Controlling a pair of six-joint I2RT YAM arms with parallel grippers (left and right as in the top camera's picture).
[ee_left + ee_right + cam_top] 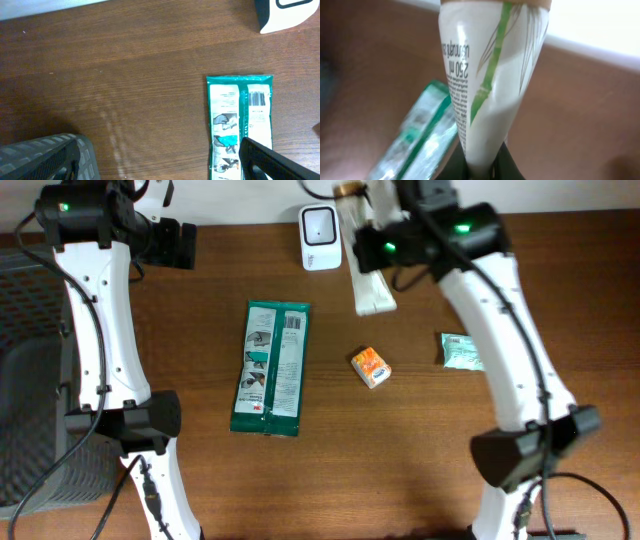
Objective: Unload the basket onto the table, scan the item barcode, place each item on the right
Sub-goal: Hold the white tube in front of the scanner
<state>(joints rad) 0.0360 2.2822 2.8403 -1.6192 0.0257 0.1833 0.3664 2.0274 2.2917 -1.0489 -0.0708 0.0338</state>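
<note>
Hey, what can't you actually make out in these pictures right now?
- Right wrist: the tube fills the frame; no barcode shows, and the green packet behind is blurred.
- Left wrist: the scanner is cut off by the top edge; a finger covers the packet's lower corner.
- Overhead: print on the orange box is too small.

The scanner sits at the back edge of the counter. The tube is just right of it. The big packet lies mid-counter, the little box to its right, the small packet further right.
</note>
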